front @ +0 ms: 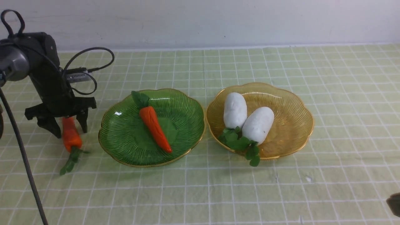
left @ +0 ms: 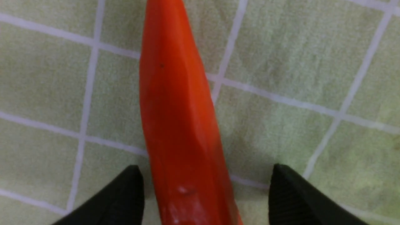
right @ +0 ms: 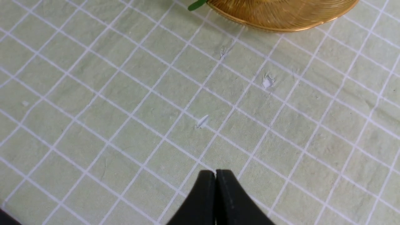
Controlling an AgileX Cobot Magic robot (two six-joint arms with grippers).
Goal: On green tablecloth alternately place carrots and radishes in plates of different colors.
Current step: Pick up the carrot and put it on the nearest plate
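Observation:
One carrot lies in the dark green plate. Two white radishes lie side by side in the amber plate, their leaves over its front rim. A second carrot lies on the green tablecloth left of the green plate, leaves toward me. My left gripper is open and straddles that carrot, one finger on each side, with gaps showing. My right gripper is shut and empty above bare cloth, well away from the amber plate.
A white wall runs along the far edge of the cloth. The left arm's black cables loop above its wrist. A dark part of the right arm shows at the front right edge.

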